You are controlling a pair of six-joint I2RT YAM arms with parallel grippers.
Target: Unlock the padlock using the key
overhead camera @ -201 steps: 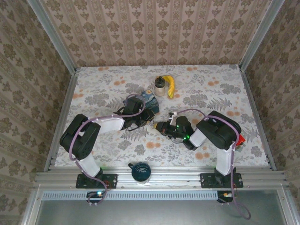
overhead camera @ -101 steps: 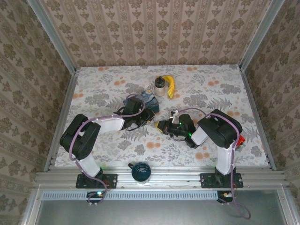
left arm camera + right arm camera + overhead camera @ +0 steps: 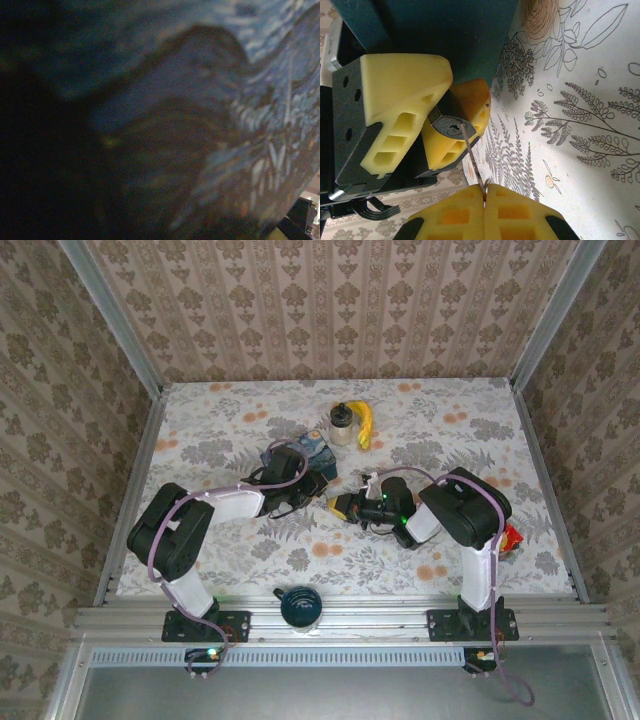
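1. Top view: your left gripper [image 3: 313, 490] and right gripper [image 3: 340, 506] meet tip to tip at the middle of the table [image 3: 200, 430], just near of the box [image 3: 305, 452].
   - The padlock between them is too small to make out here.
   - You have open room far left, far right and along the near strip.
   - A bottle [image 3: 342, 423] and a banana [image 3: 365, 425] sit together beyond the box.
   - A dark cup [image 3: 300, 607] stands at the near edge between the bases.
   - A red thing [image 3: 512, 535] lies by the right arm.
   - A flowered cloth [image 3: 460, 430] covers the table, and patterned walls [image 3: 330, 310] close in the left, far and right sides.

2. Left wrist view: the box [image 3: 260, 150] sits so close that its blue painted side is a blur. The rest is dark, so you cannot tell the jaws from here.

3. Right wrist view: the left gripper [image 3: 439, 119] has its yellow pads [image 3: 400, 95] clamped on the padlock [image 3: 451, 129], keyhole showing.
   - Your right gripper [image 3: 484, 192] is pressed tight on the key [image 3: 472, 160].
   - The key's thin blade reaches to the keyhole; you cannot tell whether its tip is inside.
   - The box's [image 3: 435, 25] teal side stands right behind the left gripper.
   - Bare cloth [image 3: 580, 100] lies alongside.
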